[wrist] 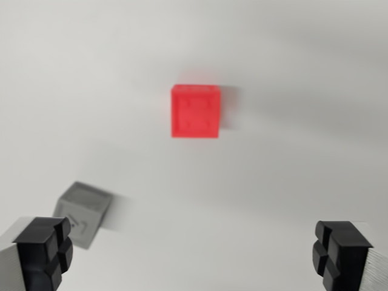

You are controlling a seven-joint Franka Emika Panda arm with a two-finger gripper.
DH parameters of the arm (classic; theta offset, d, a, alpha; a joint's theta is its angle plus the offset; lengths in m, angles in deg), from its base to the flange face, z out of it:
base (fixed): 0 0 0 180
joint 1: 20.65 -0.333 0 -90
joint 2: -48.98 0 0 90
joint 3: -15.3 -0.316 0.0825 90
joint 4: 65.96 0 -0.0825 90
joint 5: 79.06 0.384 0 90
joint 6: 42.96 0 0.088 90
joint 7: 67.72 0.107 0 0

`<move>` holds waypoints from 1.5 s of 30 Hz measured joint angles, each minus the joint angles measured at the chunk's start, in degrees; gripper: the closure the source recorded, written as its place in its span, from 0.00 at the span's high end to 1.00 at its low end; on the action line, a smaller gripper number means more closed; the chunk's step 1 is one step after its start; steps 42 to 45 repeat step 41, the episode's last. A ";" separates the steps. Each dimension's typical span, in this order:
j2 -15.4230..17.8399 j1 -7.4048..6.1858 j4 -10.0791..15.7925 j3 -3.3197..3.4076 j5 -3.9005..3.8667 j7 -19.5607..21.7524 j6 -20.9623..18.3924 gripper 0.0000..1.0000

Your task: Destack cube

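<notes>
A red cube (195, 111) rests on the white surface in the upper middle of the wrist view, seen from above and slightly blurred. A grey cube (83, 213) lies apart from it at the lower left, close to my left fingertip (43, 251). My gripper (193, 254) hovers above the surface, open wide, with nothing between its black pads. The right fingertip (339, 253) stands at the lower right. Both cubes sit singly on the surface, neither one on top of the other.
The plain white tabletop (291, 182) fills the whole view. No other objects or edges show.
</notes>
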 joint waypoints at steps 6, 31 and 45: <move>0.58 0.00 -0.92 0.00 0.03 -0.04 -1.62 1.00; 1.03 0.00 -1.60 0.00 0.05 -0.06 -2.70 1.00; 1.03 0.00 -1.60 0.00 0.05 -0.06 -2.70 1.00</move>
